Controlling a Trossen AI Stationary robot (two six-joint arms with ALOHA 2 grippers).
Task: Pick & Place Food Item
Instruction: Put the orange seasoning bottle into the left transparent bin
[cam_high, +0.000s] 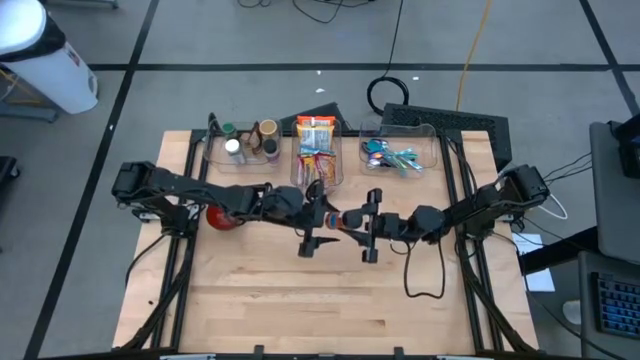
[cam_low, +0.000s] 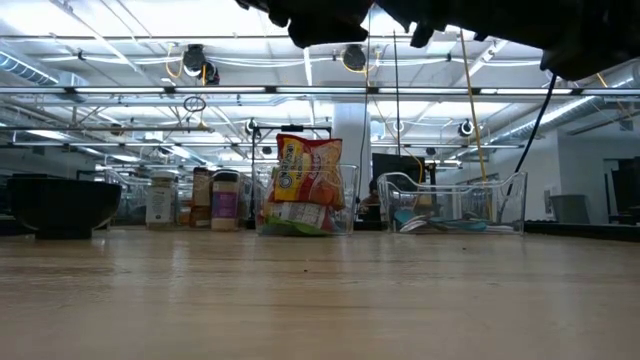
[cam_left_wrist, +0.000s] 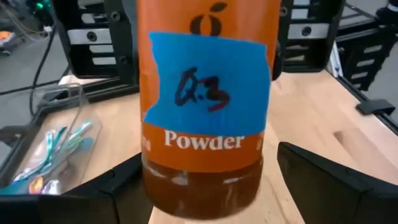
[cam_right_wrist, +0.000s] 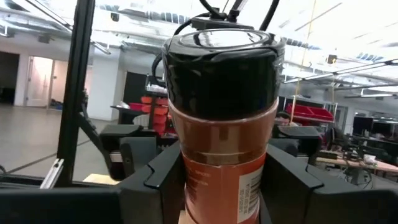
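Note:
A jar of orange powder (cam_high: 350, 217) with a black lid (cam_right_wrist: 219, 62) and a blue tape patch (cam_left_wrist: 208, 81) is up in the air above the middle of the table, between my two grippers. My right gripper (cam_high: 364, 222) (cam_right_wrist: 217, 183) comes from the table's right and is shut on it. My left gripper (cam_high: 328, 215) (cam_left_wrist: 211, 190) comes from the table's left and is open. Its fingers (cam_left_wrist: 314, 180) stand on either side of the jar's base, with a gap showing at one side. The low view shows the arms' dark undersides. My right gripper pinches the jar's labelled body (cam_right_wrist: 189, 180), below the lid, between its two fingers (cam_right_wrist: 155, 180), one on each side. The fingers come from the table's right, slanting a little upward. The jar stands roughly upright, lid up, lifted clear of the table.
Three clear bins line the table's far edge: spice jars (cam_high: 245, 147), snack packs (cam_high: 317, 150) and utensils (cam_high: 400, 155). A red bowl (cam_high: 222, 215) sits under the left arm. Bare wood (cam_high: 330, 300) lies on the near side of the table.

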